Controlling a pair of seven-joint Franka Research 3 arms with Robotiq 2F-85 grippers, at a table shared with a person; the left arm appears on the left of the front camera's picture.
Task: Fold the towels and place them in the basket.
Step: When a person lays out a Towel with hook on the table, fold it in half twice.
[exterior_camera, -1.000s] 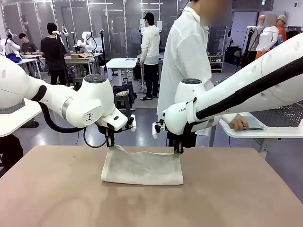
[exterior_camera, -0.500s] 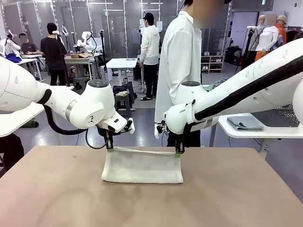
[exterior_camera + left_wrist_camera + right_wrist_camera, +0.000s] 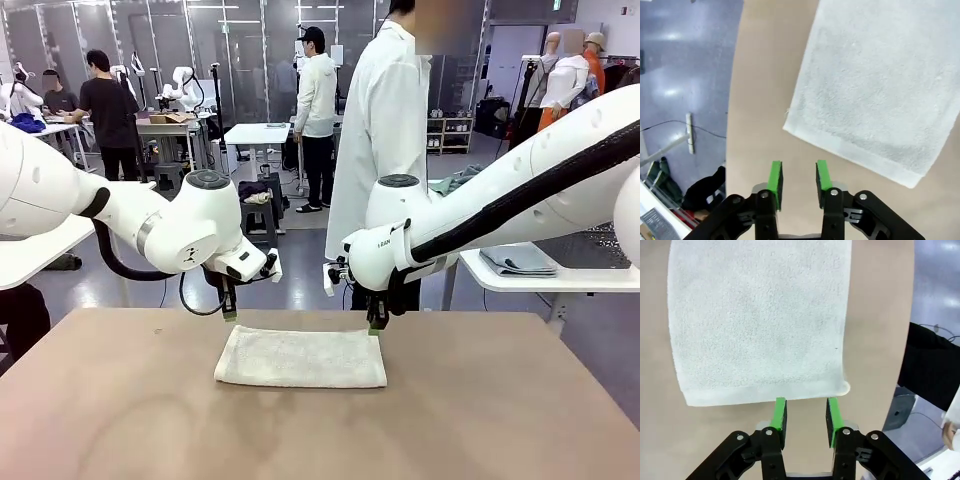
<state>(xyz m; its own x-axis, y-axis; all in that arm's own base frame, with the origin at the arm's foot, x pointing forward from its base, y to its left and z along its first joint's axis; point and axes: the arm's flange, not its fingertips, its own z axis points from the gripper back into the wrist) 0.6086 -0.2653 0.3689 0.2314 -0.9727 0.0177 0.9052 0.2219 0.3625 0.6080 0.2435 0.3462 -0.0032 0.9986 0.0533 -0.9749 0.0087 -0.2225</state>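
Your left gripper (image 3: 230,315) hangs just above the far left corner of the off-white towel (image 3: 300,358), its green pads spread with only bare table between them. In the left wrist view that gripper (image 3: 798,167) sits off the towel (image 3: 880,85), with a strip of tan tabletop between the fingertips and the nearest corner. Your right gripper (image 3: 376,325) is at the far right corner, pads also apart and holding nothing. In the right wrist view the gripper (image 3: 807,402) has the towel (image 3: 760,320) right ahead, its near hem running just past the fingertips (whether pad and cloth touch there, you cannot tell).

The towel lies folded and flat in the middle of the table (image 3: 120,400), long edges across your view. The front edge is thick and rounded, the far edge is under the two grippers, and the right end is cut square. You have open tabletop on every side of it: wide to the left and right and deep toward you, but only a narrow band to the far edge.

A person in a white coat (image 3: 385,130) stands just beyond that far edge. At the right, a white side table carries a folded blue-grey towel (image 3: 515,262) and the dark lattice basket (image 3: 603,245), which is partly behind your right arm.
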